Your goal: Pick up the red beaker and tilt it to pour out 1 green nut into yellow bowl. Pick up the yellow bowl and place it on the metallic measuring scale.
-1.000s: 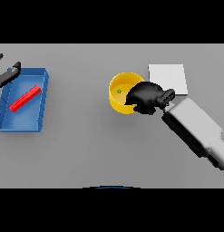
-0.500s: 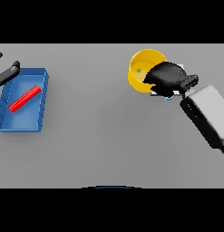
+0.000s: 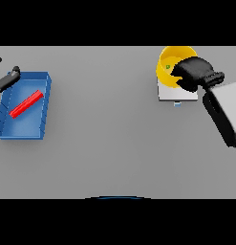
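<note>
Right hand (image 3: 195,74) curled, left hand (image 3: 7,79) far left

The bowl (image 3: 166,65) is yellow, the nut (image 3: 168,66) green, the tray (image 3: 45,103) blue, the beaker (image 3: 26,104) red, the table (image 3: 105,129) grey.

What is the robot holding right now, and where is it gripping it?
The right hand grips the yellow bowl by its right rim; the left hand holds nothing.

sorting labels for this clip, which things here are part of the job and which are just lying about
Part of the job:
yellow bowl, held by the right hand
green nut inside it
metallic scale under the bowl
red beaker

Lying about:
blue tray holding the beaker
left hand, idle at the tray's corner
</note>
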{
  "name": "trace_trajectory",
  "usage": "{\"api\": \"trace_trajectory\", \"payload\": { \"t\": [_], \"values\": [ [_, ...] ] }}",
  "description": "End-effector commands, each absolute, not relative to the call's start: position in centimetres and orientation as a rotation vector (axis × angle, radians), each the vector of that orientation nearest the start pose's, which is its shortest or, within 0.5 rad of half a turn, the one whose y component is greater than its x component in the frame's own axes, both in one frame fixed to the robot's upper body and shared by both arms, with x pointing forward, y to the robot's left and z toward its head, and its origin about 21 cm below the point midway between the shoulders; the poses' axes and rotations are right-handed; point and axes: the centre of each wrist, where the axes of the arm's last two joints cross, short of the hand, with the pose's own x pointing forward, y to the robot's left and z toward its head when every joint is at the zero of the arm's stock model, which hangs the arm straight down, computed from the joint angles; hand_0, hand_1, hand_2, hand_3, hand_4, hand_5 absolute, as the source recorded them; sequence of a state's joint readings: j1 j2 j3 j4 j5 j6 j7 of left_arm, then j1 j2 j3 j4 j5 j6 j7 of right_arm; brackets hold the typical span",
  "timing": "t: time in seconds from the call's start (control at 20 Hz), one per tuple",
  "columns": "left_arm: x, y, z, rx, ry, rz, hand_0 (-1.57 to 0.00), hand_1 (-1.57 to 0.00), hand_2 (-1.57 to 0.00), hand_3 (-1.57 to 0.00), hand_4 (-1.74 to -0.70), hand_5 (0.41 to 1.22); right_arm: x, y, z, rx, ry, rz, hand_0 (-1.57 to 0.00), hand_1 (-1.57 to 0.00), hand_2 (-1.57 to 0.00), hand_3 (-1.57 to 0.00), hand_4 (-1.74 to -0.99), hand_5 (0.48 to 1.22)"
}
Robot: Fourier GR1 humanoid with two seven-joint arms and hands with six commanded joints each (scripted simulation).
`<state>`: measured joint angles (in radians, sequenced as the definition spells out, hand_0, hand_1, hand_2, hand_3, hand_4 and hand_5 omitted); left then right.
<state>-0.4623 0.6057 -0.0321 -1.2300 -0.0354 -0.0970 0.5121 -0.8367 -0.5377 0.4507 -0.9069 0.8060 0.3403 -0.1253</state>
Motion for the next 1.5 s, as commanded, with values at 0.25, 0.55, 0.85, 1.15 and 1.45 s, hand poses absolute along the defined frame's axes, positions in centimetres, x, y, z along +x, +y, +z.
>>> {"api": "trace_trajectory", "payload": {
  "t": [0.25,0.55,0.85,1.15,1.45],
  "values": [
    [36.0,34.2,11.4,0.560,-1.093,-0.425,0.00,0.00,0.00,0.00,-0.86,0.804,42.5,-25.7,9.5,-0.738,-1.133,1.666,-1.57,-1.57,-1.40,-1.34,-1.741,1.221],
    [35.8,34.4,11.7,0.565,-1.089,-0.426,0.00,0.00,0.00,0.00,-0.85,0.796,42.9,-26.4,8.2,-0.727,-1.091,1.639,-1.57,-1.57,-1.38,-1.42,-1.741,1.221],
    [35.9,34.3,11.5,0.557,-1.087,-0.431,0.00,0.00,0.00,0.00,-0.84,0.773,43.1,-26.3,8.4,-0.711,-1.081,1.636,-1.47,-1.28,-1.18,-0.96,-1.632,1.145],
    [35.8,34.7,11.8,0.551,-1.098,-0.421,0.00,0.00,0.00,0.00,-0.84,0.760,43.2,-26.7,8.4,-0.646,-1.054,1.564,-0.48,-0.46,-0.38,-0.32,-1.485,0.863],
    [35.4,34.5,11.7,0.543,-1.096,-0.431,0.00,0.00,0.00,0.00,-0.84,0.755,43.0,-26.6,7.7,-0.659,-1.007,1.608,-0.13,-0.12,-0.10,-0.08,-1.409,0.804]
  ]
}}
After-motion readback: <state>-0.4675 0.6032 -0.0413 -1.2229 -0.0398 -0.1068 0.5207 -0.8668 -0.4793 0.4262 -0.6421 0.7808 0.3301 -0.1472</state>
